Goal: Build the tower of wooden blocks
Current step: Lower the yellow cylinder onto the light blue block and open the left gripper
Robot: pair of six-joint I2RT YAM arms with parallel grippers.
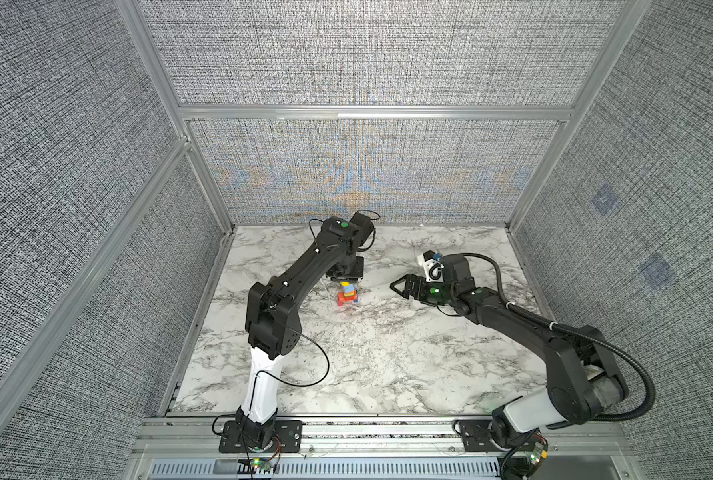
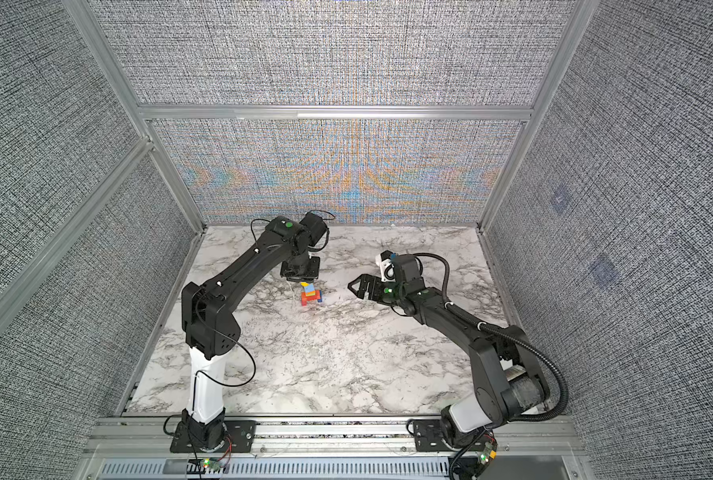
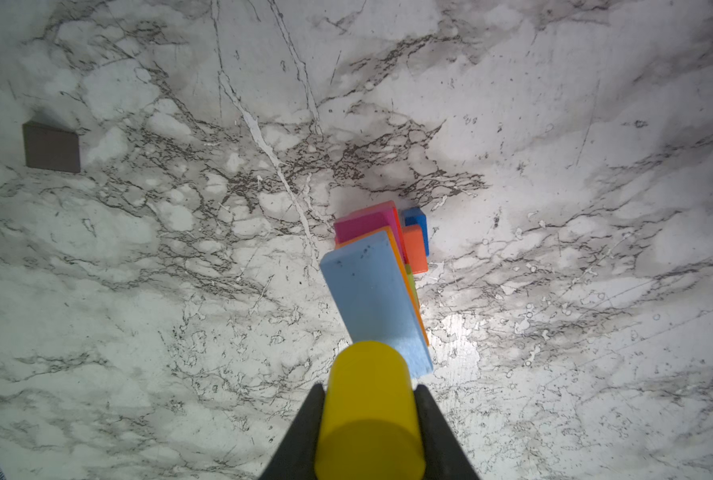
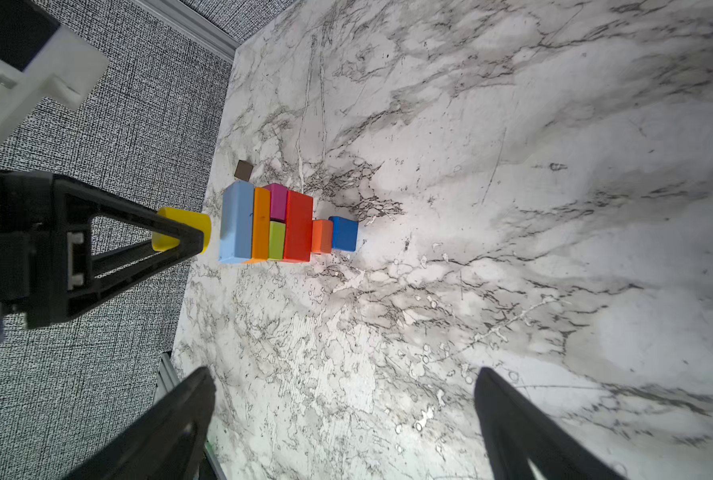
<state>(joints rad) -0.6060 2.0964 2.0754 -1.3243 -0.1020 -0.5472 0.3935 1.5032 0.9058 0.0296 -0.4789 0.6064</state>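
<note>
The left jaws hang straight down over the tower [image 1: 346, 296], pinching a yellow cylinder [image 3: 369, 411] upright between them. A thin gap shows between the cylinder's lower end and the light blue block [image 4: 236, 222] that tops the stack, so the two are just apart.

Under that block, going down from the left jaws, come an orange slab [image 4: 261, 224], then a magenta block [image 4: 278, 201] and a lime block [image 4: 276, 241] side by side, then a red brick [image 4: 298, 226]. At the foot are a small orange block [image 4: 322, 237] and a blue block [image 4: 343, 233]. I cannot tell whether they carry the red brick or only stand against it.

The tower stands on the marble worktop [image 1: 388, 353], directly beneath the left jaws and well apart from the right jaws. The right jaws are spread wide with nothing between them, held above the worktop and pointed at the tower from the side. A brown block [image 3: 51, 147] lies flat on the worktop by itself, off to one side of the left jaws and beyond the tower from the right jaws.
</note>
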